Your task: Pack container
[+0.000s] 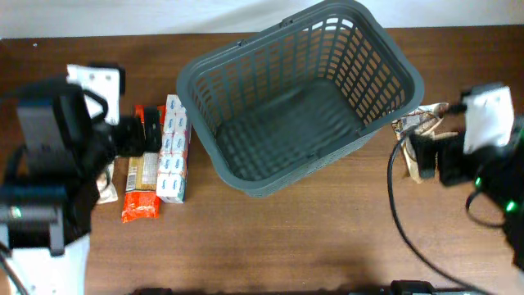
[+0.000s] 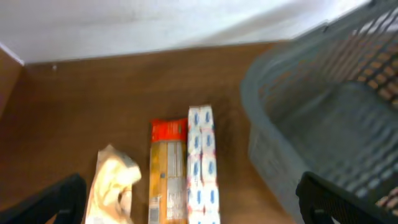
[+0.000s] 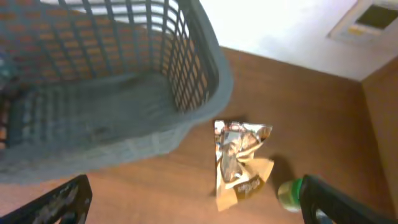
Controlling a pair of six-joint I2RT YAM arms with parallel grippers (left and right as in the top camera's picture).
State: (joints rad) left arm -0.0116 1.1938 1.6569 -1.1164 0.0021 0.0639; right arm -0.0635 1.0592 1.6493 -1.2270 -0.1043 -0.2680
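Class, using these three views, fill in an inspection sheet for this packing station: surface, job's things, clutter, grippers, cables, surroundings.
Surface: brown wooden table.
Job's things: grey basket, upright, nothing seen inside.
Clutter: left of the basket lie a blue-white pack, an orange packet and a cream bag. Right of it lie a snack bag and a green thing, partly hidden.
Grippers: left gripper open, empty, over the left goods. Right gripper open, empty, near the snack bag.
Cables: black cable beside the right arm.
Surroundings: white wall behind the table.
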